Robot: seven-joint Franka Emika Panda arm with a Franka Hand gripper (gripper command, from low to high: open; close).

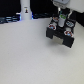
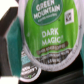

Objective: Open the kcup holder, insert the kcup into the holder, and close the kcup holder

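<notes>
In the exterior view, the kcup holder [image 1: 60, 34] is seen as a black boxy unit set on the pale desk [image 1: 30, 60] near its far edge, toward the exterior view's right. Rows of round slots with coloured pods are exposed on top. The gripper [image 1: 61, 13] is positioned directly above the holder, and a small pod with a green top, the kcup [image 1: 62, 16], appears to be held at its tip, though the picture is too coarse for the fingers to be made out. A white bottle-like object [image 1: 25, 9] is stood well apart at the far edge, toward the exterior view's left.

In the wrist view, the frame is largely filled by the kcup [image 2: 50, 31]; its green lid is printed with white lettering. Dark surfaces are seen beside it, blurred. The kcup is gripped by the closed gripper.
</notes>
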